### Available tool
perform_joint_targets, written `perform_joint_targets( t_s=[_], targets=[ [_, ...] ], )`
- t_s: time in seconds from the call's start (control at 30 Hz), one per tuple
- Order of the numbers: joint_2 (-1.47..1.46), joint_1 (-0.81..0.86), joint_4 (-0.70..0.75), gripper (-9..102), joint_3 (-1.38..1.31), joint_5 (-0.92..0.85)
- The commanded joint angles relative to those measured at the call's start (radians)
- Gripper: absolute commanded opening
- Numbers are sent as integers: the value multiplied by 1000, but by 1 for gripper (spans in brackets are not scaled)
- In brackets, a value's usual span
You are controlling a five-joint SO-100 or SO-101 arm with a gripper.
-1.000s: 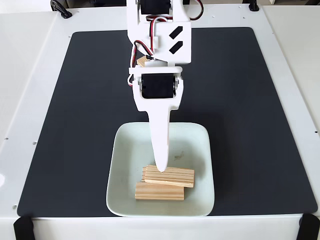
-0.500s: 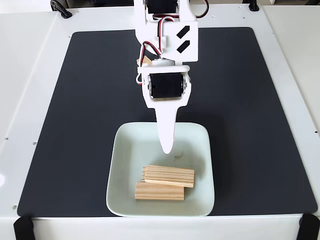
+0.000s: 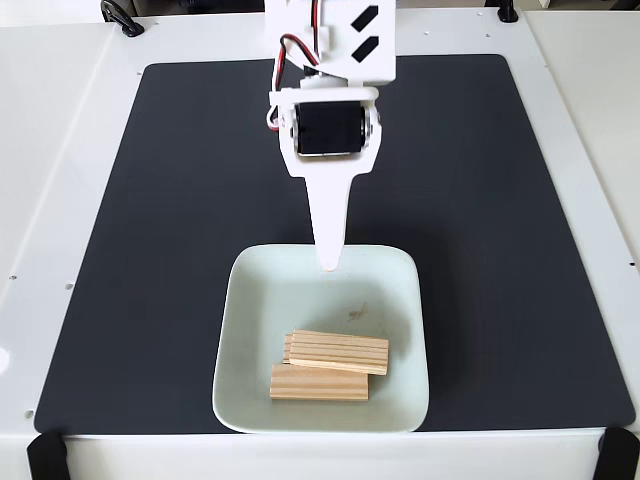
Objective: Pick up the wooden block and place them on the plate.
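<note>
A black mat point(image 3: 150, 250) covers a white table point(image 3: 60, 150), and the mint-green plate point(image 3: 260, 290) sits at the mat's near edge with wooden blocks point(image 3: 335, 352) stacked overlapping in its front half. The white gripper point(image 3: 328, 262) now points down over the plate's far rim, empty, whereas a second ago its tip was low at the top block; whether its fingers are spread or together cannot be told. The blocks have not shifted since then.
</note>
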Motion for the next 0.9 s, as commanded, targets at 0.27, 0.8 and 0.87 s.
perform_joint_targets(
  t_s=[0.27, 0.8, 0.87],
  targets=[
    [696, -58, 97, 0, 615, 11],
    [1687, 2, 84, 0, 1508, 127],
    [1732, 38, 91, 0, 1528, 192]
  ],
)
